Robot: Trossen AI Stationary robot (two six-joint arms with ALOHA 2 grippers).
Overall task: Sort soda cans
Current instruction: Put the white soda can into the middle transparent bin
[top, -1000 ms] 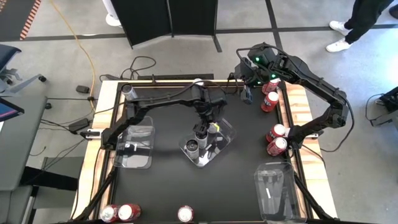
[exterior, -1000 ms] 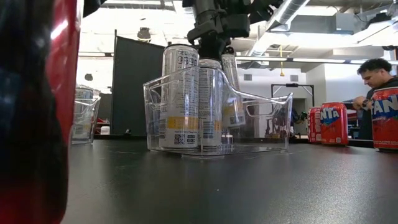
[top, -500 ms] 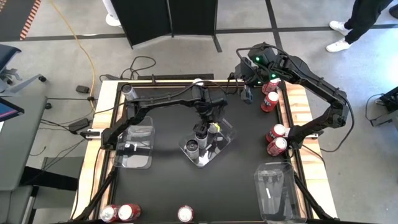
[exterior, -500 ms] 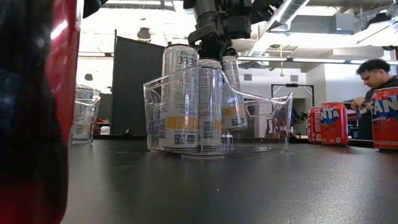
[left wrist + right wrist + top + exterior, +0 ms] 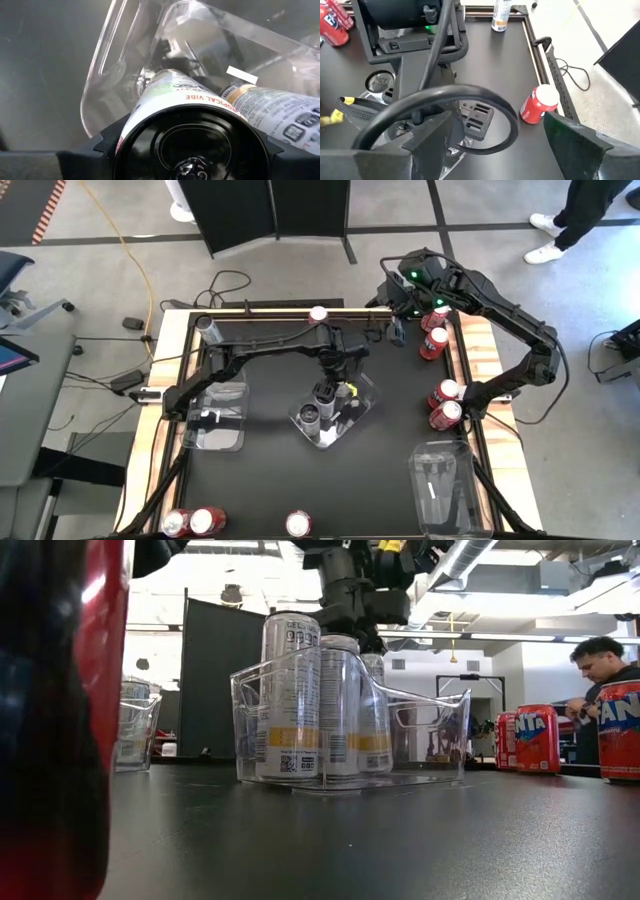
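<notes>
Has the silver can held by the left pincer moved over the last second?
Yes. The silver can sank lower and straightened behind the clear tray wall.

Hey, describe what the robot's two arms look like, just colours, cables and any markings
Both arms are black and jointed, built from slim tubular links. The right arm has a green indicator light near its wrist. The left arm carries a yellow tag by its pincer. A black cable loops in front of the right wrist camera. Pincer fingers are matte black.
</notes>
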